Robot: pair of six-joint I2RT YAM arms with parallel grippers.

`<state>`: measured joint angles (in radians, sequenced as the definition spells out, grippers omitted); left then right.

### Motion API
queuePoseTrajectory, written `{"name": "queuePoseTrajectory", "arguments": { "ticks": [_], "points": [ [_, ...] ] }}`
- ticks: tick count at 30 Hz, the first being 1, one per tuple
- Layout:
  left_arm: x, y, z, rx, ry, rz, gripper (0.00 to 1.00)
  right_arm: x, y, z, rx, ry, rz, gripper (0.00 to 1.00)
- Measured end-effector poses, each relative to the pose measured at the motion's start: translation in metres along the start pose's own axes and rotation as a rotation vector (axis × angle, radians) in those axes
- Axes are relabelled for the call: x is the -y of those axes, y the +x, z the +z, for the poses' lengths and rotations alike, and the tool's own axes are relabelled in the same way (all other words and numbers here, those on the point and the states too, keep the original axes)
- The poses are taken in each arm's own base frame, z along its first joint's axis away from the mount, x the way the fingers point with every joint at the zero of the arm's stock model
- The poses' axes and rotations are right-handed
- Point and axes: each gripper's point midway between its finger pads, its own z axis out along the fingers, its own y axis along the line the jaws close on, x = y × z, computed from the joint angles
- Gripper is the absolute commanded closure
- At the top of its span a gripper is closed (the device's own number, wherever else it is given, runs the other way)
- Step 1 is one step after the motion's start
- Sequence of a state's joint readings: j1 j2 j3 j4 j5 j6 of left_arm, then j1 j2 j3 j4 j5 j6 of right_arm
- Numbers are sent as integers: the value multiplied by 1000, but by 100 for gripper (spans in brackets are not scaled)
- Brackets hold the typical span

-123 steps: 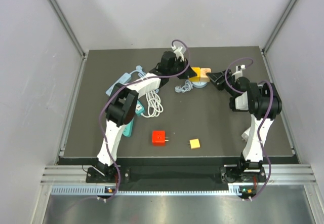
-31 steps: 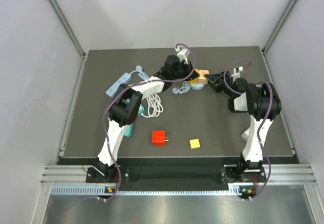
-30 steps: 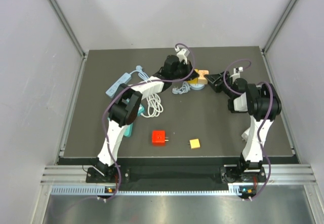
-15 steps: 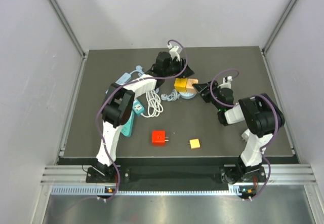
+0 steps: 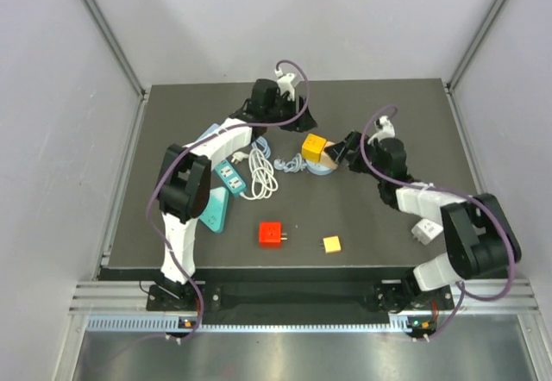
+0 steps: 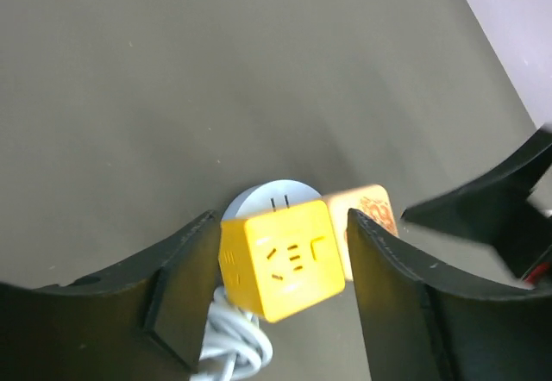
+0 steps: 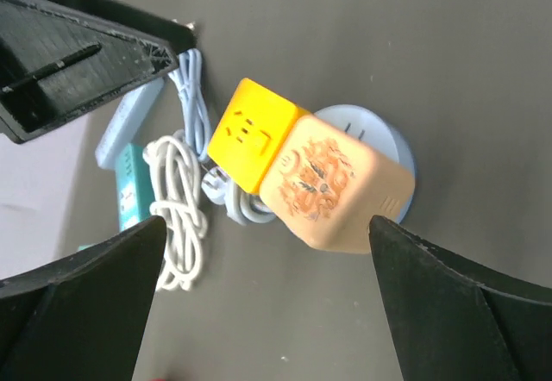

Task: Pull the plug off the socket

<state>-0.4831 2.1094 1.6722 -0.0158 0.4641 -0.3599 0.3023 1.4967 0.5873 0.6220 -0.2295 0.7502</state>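
Note:
A yellow cube socket (image 6: 280,260) and a peach cube plug (image 7: 341,191) sit face to face, joined, tilted over a round light-blue socket (image 7: 392,153). In the top view the yellow cube (image 5: 313,148) lies mid-table, with the peach cube mostly hidden behind my right gripper (image 5: 345,151). My left gripper (image 6: 283,226) is open, its jaws behind and above the yellow cube, clear of it. It reaches in from the back left (image 5: 297,124). My right gripper (image 7: 266,226) is wide open, holds nothing, and sits just right of the peach cube.
A coiled white cable (image 5: 261,170) and teal power strips (image 5: 226,178) lie left of the cubes. Nearer the front sit a red cube (image 5: 271,234) and a small yellow block (image 5: 332,244). A grey-blue cord (image 7: 226,198) curls under the yellow cube.
Both grippers have let go and opened. The joined cubes have shifted left and toward the front. The left arm has drawn back to the left and the right arm has followed leftward.

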Motion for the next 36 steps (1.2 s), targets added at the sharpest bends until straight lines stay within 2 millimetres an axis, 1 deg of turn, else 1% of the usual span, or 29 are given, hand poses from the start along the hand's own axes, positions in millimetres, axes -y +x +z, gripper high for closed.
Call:
{"name": "queuePoseTrajectory", "arguments": {
  "ticks": [1, 3, 5, 8, 9, 10, 12, 13, 15, 16, 19, 20, 21, 23, 25, 30, 33, 36],
  "points": [
    [2, -4, -6, 1, -8, 22, 38, -6, -8, -2, -4, 0, -59, 0],
    [7, -12, -17, 7, -5, 63, 44, -14, -23, -4, -27, 16, -196, 0],
    [11, -17, -23, 11, 11, 91, 49, -23, -43, -2, -62, 37, -354, 0],
    [10, -17, -25, 3, 30, 100, 52, -30, -64, 0, -110, 61, -508, 0],
    [9, -15, -26, -4, 31, 95, 53, -32, -71, 0, -124, 61, -563, 0],
    [9, -14, -26, -10, 40, 93, 57, -35, -73, -1, -148, 47, -614, 0],
    [9, -13, -26, -15, 51, 89, 61, -34, -69, -4, -208, 20, -714, 1],
    [9, -12, -26, -17, 60, 90, 66, -32, -66, -5, -237, 14, -752, 0],
    [9, -7, -24, -30, 74, 82, 71, -22, -57, -8, -311, 11, -830, 0],
    [8, -4, -22, -38, 83, 77, 75, -15, -52, -8, -344, 16, -860, 0],
    [9, 5, -15, -58, 121, 55, 83, 5, -38, -9, -446, 21, -927, 0],
    [11, 8, -13, -65, 140, 44, 87, 11, -33, -9, -476, 20, -944, 0],
    [12, 11, -11, -70, 156, 34, 90, 16, -28, -10, -504, 15, -958, 0],
    [15, 15, -8, -77, 186, 18, 99, 22, -18, -11, -554, -6, -977, 0],
    [18, 19, -6, -80, 208, 8, 100, 24, -12, -11, -579, -30, -990, 0],
    [21, 34, -3, -109, 241, -17, 100, 29, -7, -6, -593, -55, -1034, 0],
    [21, 44, 2, -130, 244, -23, 100, 31, -5, 1, -593, -61, -1086, 0],
    [18, 52, 5, -149, 239, -23, 100, 27, -3, 11, -573, -70, -1136, 0]
  ]
}}
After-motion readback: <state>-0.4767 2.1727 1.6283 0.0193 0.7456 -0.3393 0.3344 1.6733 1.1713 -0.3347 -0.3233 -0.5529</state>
